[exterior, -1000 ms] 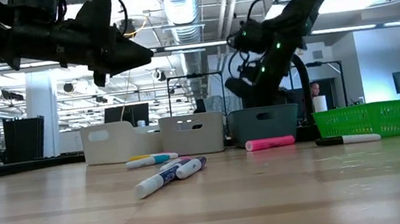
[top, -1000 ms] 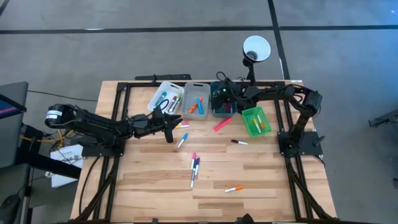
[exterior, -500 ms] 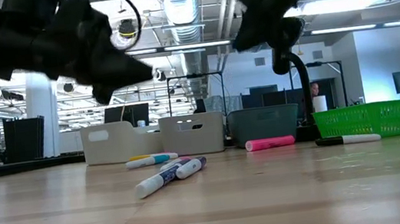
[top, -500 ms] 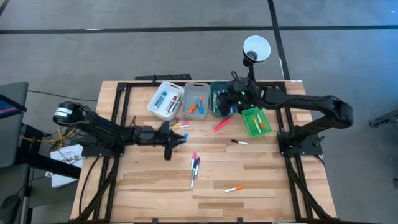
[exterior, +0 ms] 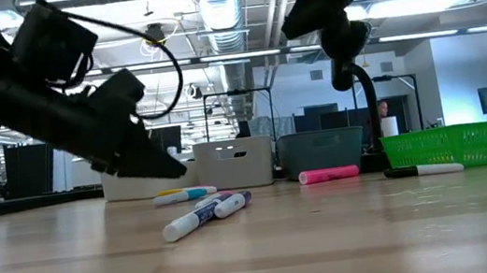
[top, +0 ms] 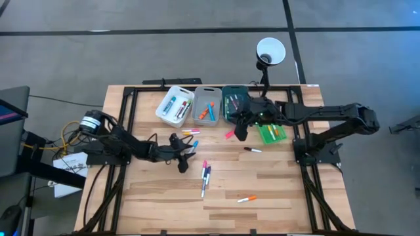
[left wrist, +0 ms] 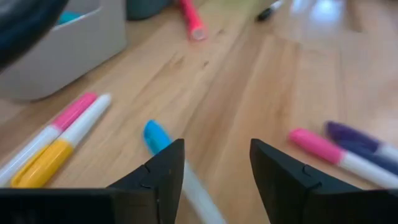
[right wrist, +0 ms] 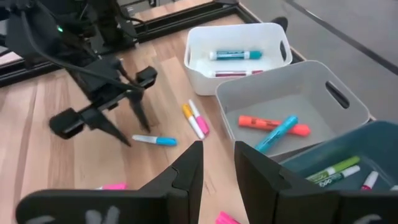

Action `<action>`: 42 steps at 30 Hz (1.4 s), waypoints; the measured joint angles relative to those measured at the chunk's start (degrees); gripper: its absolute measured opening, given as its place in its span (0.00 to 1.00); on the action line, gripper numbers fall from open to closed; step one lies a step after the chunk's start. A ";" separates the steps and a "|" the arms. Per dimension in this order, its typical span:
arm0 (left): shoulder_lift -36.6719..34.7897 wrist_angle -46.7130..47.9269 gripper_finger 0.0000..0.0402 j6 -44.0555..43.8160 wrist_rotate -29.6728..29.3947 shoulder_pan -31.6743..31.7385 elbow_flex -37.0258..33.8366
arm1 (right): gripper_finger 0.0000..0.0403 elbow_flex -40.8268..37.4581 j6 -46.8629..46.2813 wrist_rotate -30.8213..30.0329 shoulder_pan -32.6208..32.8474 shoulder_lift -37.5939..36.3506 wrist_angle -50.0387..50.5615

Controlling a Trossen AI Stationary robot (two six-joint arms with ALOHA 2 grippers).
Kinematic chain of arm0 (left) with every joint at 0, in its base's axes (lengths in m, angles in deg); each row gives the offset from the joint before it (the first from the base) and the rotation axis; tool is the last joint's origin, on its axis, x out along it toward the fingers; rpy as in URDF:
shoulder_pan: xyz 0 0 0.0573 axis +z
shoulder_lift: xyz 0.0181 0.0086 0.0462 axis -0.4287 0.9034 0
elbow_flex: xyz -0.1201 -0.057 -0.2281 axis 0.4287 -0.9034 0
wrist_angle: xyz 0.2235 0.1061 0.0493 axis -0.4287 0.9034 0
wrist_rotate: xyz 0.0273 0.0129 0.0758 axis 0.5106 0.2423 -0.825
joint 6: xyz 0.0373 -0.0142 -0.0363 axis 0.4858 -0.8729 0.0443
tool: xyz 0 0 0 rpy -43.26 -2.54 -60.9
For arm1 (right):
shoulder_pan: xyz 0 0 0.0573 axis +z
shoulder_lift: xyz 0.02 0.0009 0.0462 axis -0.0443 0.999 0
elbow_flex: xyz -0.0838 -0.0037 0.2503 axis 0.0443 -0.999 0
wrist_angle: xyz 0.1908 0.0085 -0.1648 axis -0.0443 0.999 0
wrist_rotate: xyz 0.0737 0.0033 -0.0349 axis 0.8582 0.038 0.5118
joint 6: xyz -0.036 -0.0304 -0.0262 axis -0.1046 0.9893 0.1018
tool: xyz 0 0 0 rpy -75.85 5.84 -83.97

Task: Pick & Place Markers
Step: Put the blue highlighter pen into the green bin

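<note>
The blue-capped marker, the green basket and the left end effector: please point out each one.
blue-capped marker (left wrist: pixel 155 135): left wrist view, on its blue cap.
green basket (exterior: pixel 447 145): low view, on its mesh wall.
left end effector (left wrist: pixel 215 163): left wrist view, midway between fingertips.

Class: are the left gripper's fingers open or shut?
Open. The left gripper shows a clear gap between its two fingers, above a blue-capped marker lying on the table.

Left gripper (top: pixel 186 159) low, jaws parted, right gripper (top: pixel 240 128) raised, jaws parted

Four bins (top: pixel 209 106) sit in a row along the table's (top: pixel 282 190) far edge. Markers (top: pixel 205 176) lie scattered in front of them, some inside the bins.
</note>
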State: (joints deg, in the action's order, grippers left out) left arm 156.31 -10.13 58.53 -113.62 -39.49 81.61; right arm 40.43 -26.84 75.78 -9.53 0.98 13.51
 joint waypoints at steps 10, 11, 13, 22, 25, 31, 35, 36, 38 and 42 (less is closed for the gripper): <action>1.30 0.23 0.43 -0.72 -1.88 0.31 1.25 | 0.20 0.00 0.00 -0.04 0.23 0.00 0.29; 1.30 0.43 0.42 -0.82 -1.88 0.35 1.25 | 0.20 0.00 0.00 -0.04 0.23 0.00 0.28; 1.30 0.78 0.41 -1.19 -1.88 0.43 1.23 | 0.20 0.00 0.00 -0.04 0.23 0.00 0.29; 1.30 2.16 0.40 -3.82 4.86 3.87 1.23 | 0.20 0.00 -0.07 0.02 0.23 0.00 -0.49; 1.30 2.15 0.40 -3.94 7.03 5.35 1.23 | 0.20 0.00 -0.04 0.00 0.62 -0.11 -1.58; -0.35 5.66 0.40 -2.60 7.36 5.86 1.28 | 0.20 0.00 0.03 0.03 1.22 0.72 -2.90; -2.67 14.43 0.40 -5.26 5.85 4.42 1.26 | 0.20 -0.02 1.23 0.15 0.86 2.65 -2.12; -2.88 14.95 0.40 -5.29 5.41 4.02 1.23 | 0.20 -0.02 1.98 0.09 0.90 3.31 -2.23; -2.83 14.92 0.40 -5.28 5.39 3.38 1.25 | 0.21 -0.02 4.19 0.09 0.90 4.84 -2.60; -1.75 14.66 0.40 -5.18 4.65 2.86 1.30 | 0.25 -0.02 5.51 1.35 0.97 8.11 -3.63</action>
State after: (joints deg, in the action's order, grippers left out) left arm 154.56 4.54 53.35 -108.97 -36.63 82.91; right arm 40.41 -21.32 77.13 -8.56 9.09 9.88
